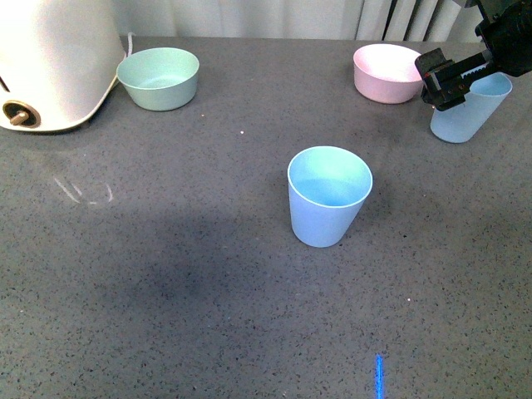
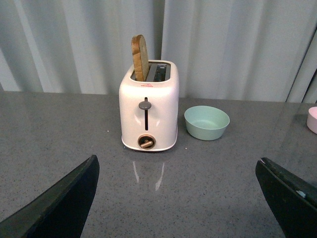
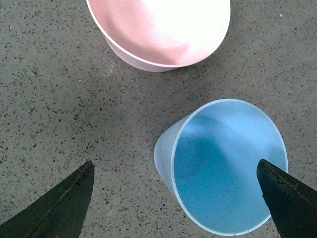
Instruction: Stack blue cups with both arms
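- Front view: the right gripper (image 1: 455,79) hovers over the far blue cup (image 1: 467,115), which stands just beside the pink bowl (image 1: 386,73). The middle blue cup (image 1: 328,197) stands upright, well apart from that bowl.
- Left wrist view: the left gripper (image 2: 178,198) is spread wide and empty. No cup shows, only a toaster (image 2: 148,111), a mint-green bowl (image 2: 206,122) and the pink bowl's edge.
- Right wrist view: the right gripper is spread wide, with the far blue cup off-centre and one finger (image 3: 290,203) over its rim. Descending like this could strike the rim and topple the cup against the pink bowl.
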